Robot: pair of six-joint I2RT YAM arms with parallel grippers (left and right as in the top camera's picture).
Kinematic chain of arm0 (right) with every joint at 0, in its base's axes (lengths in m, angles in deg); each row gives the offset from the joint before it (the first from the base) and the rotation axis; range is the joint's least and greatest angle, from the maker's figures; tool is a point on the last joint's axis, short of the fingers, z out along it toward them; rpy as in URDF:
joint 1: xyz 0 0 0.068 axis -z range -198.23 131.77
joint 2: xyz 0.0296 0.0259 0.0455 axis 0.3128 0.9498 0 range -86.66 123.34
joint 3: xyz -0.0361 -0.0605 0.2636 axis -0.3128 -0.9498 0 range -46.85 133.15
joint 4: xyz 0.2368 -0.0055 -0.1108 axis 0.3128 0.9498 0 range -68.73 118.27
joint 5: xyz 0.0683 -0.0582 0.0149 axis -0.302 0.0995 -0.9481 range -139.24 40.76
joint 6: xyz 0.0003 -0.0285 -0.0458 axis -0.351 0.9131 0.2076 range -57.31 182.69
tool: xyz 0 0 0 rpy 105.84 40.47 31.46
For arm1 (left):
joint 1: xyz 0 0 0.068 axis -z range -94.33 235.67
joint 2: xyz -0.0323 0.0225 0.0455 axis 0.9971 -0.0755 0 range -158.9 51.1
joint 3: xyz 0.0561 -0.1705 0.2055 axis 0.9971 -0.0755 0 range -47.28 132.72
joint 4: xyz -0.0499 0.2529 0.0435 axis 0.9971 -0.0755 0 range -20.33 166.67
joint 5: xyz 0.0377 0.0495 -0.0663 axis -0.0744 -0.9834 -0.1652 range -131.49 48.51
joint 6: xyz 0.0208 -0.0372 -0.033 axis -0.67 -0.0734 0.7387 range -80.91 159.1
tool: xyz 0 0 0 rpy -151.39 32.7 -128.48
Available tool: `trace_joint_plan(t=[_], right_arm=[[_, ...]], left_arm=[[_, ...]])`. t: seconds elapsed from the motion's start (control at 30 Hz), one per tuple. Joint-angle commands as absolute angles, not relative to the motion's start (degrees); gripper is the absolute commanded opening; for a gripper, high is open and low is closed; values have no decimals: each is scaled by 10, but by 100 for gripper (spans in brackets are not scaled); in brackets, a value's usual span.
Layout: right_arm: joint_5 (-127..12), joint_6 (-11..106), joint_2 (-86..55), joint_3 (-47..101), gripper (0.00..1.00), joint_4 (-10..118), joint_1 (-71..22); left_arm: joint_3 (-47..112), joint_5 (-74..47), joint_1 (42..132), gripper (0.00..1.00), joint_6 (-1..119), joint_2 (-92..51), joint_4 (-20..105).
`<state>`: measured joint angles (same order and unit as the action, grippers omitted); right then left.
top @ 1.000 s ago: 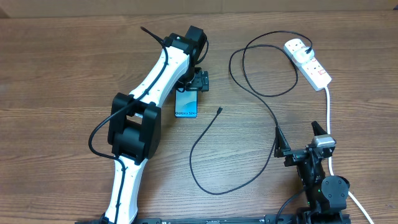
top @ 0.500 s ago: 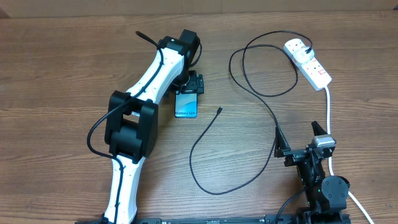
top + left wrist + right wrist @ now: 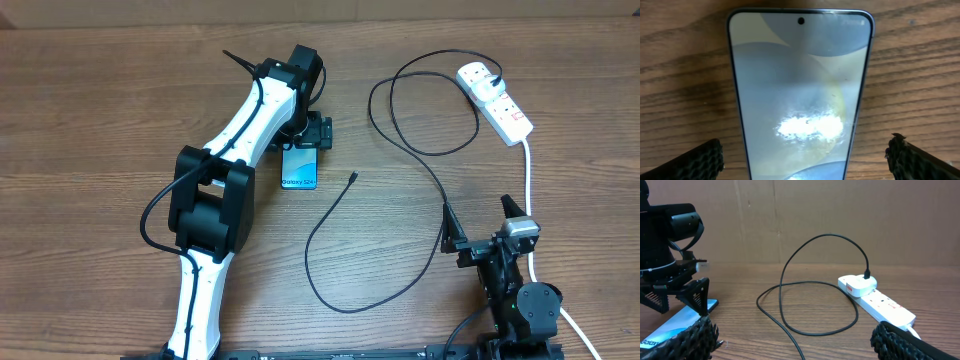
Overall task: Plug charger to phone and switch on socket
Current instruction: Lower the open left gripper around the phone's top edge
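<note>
The phone [image 3: 299, 171] lies flat on the wooden table, its blue screen up and its "Galaxy" text at the near edge. My left gripper [image 3: 309, 134] hangs open over the phone's far end, which it hides from above. In the left wrist view the phone [image 3: 800, 90] fills the middle and the left gripper [image 3: 802, 162] straddles it, both pads clear of its sides. The charger [image 3: 400, 150], a thin black cable, runs from its loose tip [image 3: 354, 176] in loops to a plug in the socket [image 3: 497, 102]. My right gripper [image 3: 478, 222] stands open at the near right, empty.
The right wrist view shows the socket [image 3: 881, 303] with the plug [image 3: 858, 285] in its far end, the charger cable [image 3: 790, 265] looping in front, and the phone [image 3: 675, 325] at lower left. A thick white lead [image 3: 528, 180] runs from the socket past my right arm.
My left arm has barely moved, with its gripper still open above the phone. The right arm, the cable and the socket have not moved.
</note>
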<state>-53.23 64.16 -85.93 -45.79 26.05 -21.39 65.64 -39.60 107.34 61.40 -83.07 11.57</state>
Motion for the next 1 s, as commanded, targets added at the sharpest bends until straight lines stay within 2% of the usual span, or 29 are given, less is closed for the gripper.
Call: trace_joint_plan(t=[0.0,0.97], right_arm=[[-525,643,-865,-464,100,258,-217],[-525,643,-865,-464,100,258,-217]], left_arm=[[653,-419,1075,100,617,-836,114],[653,-449,1085,100,659,-849,126]])
